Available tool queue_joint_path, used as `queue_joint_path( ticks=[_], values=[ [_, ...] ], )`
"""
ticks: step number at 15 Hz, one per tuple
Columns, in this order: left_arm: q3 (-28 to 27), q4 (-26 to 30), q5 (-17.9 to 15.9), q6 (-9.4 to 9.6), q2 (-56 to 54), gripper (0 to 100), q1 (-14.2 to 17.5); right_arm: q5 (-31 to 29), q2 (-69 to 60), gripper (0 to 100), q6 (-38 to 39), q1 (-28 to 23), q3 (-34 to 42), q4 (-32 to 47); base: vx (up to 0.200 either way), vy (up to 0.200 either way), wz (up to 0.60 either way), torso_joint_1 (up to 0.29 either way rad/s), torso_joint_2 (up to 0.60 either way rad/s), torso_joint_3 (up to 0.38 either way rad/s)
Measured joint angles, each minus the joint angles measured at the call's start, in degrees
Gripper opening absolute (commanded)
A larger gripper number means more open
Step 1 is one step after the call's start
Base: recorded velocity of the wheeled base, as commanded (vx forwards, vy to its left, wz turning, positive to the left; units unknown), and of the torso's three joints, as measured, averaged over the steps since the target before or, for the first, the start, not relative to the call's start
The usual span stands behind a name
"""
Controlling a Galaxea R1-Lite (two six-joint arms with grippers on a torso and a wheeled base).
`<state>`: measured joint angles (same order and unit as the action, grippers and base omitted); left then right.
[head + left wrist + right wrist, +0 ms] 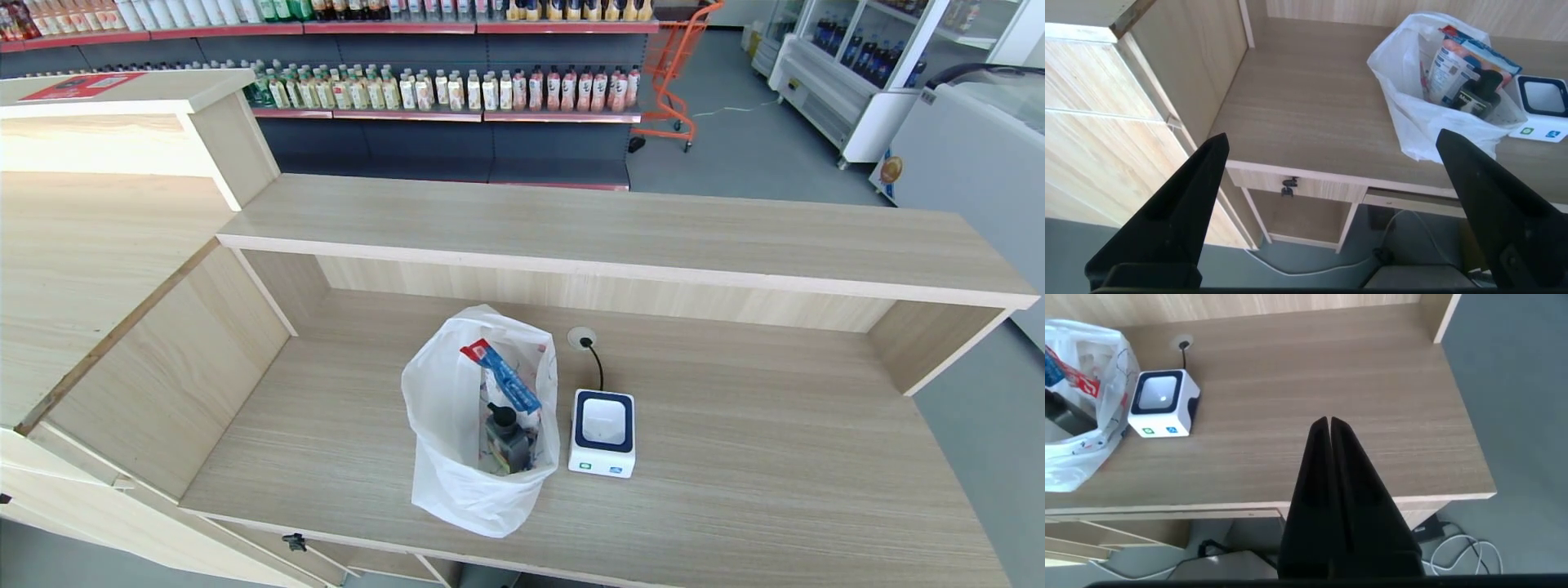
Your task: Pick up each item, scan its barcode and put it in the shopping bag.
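- The white plastic shopping bag (pixel 445 425) stands on the table (pixel 775 457), a bit left of centre in the lower half of the head view, with its mouth gaping upward.
- Inside the bag there's a dark bottle (pixel 506 437) with a black cap, standing upright. A blue-and-red packet (pixel 508 377) is tucked in behind it and pokes up toward the rim. There's some other stuff lower down that I can't make out.
- The scanner (pixel 602 433), a little white box with a dark-framed window on top, sits just to the right of the bag, pretty much touching the plastic.
- A black cable (pixel 598 366) runs from the back of the scanner up to a round grommet (pixel 581 338) in the table.
- The left gripper (pixel 1333 139) has its two dark fingers spread wide, with nothing between them. It hangs out past the front edge of the table, over a drawer with a small lock (pixel 1288 186), and the bag sits well off to one side.
- The right gripper (pixel 1328 421) has its fingers pressed flat together and isn't holding anything. It's over the table's front edge, well apart from the scanner.
- In the background, shelves of bottles (pixel 457 90) run across the top of the head view. An orange cart (pixel 673 73) and a glass-door fridge (pixel 857 73) are at the upper right.
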<state>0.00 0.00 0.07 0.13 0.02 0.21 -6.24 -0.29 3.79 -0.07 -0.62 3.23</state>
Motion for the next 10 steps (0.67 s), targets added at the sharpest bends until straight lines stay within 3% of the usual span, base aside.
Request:
queue_joint_path(
  ticks=[4,10],
  values=[
    [0.00,0.00,-0.02,0.07,0.00,100,-0.05,0.01,0.02,0,0.00,-0.04,0.00,0.02,0.000,-0.200,0.00,0.005,0.00,0.001],
    [0.00,-0.02,-0.05,0.05,0.00,100,0.06,0.01,0.07,0,0.01,0.00,0.00,0.02,0.000,0.000,0.00,0.000,0.00,0.000]
  ],
)
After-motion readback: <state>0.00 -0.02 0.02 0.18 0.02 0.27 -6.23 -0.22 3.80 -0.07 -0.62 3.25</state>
